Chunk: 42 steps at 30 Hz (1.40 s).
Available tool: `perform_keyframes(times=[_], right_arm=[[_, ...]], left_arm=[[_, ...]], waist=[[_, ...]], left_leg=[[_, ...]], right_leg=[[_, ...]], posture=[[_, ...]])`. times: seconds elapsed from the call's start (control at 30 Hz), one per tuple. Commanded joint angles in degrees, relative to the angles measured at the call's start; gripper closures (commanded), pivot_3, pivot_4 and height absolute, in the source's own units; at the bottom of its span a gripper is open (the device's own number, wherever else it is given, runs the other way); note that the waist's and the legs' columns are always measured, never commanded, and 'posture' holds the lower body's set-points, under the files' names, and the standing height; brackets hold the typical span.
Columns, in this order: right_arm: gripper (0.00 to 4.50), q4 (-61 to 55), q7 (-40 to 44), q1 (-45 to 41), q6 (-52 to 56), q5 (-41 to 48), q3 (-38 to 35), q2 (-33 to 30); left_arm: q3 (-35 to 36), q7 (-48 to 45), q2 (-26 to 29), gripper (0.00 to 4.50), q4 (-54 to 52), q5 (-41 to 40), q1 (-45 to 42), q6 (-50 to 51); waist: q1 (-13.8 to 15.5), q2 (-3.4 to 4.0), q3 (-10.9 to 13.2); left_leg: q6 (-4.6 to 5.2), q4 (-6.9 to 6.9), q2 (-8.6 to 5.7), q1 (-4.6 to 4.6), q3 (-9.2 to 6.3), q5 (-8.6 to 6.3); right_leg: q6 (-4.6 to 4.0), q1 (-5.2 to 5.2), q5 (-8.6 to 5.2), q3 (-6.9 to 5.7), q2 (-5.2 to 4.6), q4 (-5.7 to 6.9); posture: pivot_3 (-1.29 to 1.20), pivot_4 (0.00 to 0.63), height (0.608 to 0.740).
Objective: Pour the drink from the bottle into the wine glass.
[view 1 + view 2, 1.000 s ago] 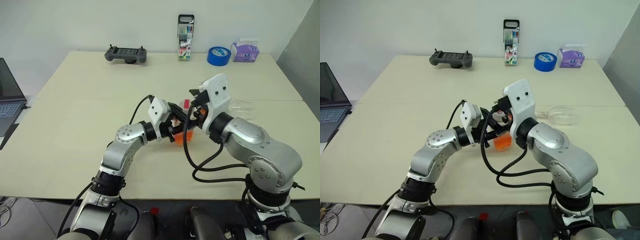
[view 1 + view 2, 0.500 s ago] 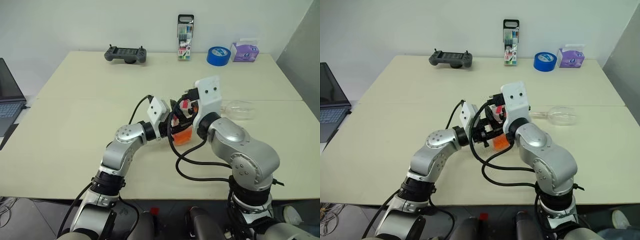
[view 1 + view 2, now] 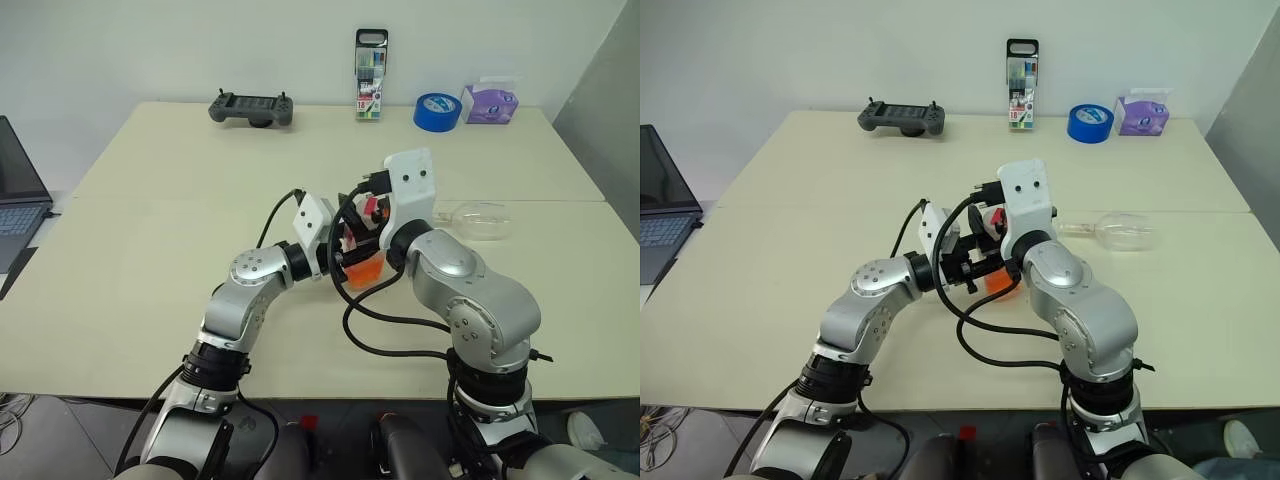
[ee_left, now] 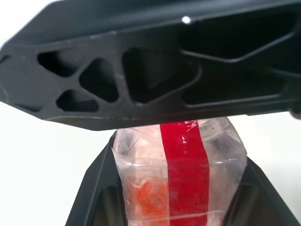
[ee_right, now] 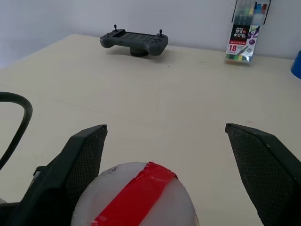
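Orange liquid, the drink (image 3: 364, 271), tints the lower part of the bottle (image 3: 362, 262), which stands upright near the middle of the pale table (image 3: 150, 230) in the head views; the left gripper (image 3: 345, 252) is clamped on the bottle's body from the robot's left, and the right gripper (image 3: 990, 222) sits at the bottle's top with its fingers spread wide to either side of the cap (image 3: 996, 217). The wine glass (image 3: 1118, 229) lies on its side to the right of the arms, well apart from the bottle, while a game controller (image 3: 251, 108), a marker pack (image 3: 371, 74), a blue tape roll (image 3: 437, 110) and a tissue pack (image 3: 489, 102) line the far edge, and a laptop (image 3: 18, 195) shows at the left. From the left wrist, the clear bottle with its red strip (image 4: 184, 174) is pressed between the two black fingers (image 4: 96, 193), a finger of the other gripper crossing above it. From the right wrist, the red-and-white cap sits low between the wide-apart fingers (image 5: 87, 155), touching neither that I can see.
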Motion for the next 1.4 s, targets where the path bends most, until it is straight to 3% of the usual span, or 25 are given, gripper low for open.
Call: perform_keyframes(times=[0.03,0.4,1.4], right_arm=[[0.22,-3.0,-1.7,-0.8,0.1,-2.4,-2.9,-0.4],[0.22,-10.3,-0.2,3.7,3.3,-2.0,-3.4,-2.1],[0.22,-16.0,10.5,9.7,-0.7,2.7,0.9,-6.8]], left_arm=[[0.8,0.0,-0.2,2.76,-1.0,-0.2,-1.2,-1.9],[1.5,0.0,-0.4,2.76,0.8,0.5,-1.8,-3.4],[0.7,0.1,0.6,2.76,2.4,2.0,-1.1,-5.2]], waist=[[0.0,0.00,0.0],[0.0,0.00,0.0],[0.0,0.00,0.0]], left_leg=[[0.00,0.00,0.00,0.00,0.00,0.00],[0.00,0.00,0.01,0.00,0.00,0.00],[0.00,0.00,0.02,0.00,-0.02,0.00]], right_leg=[[0.00,0.00,0.00,0.00,0.00,0.00],[0.00,0.00,0.00,0.00,0.01,-0.01],[0.01,0.01,-0.01,0.00,0.21,-0.02]], posture=[[0.00,0.150,0.740],[0.00,0.150,0.740],[0.00,0.150,0.740]])
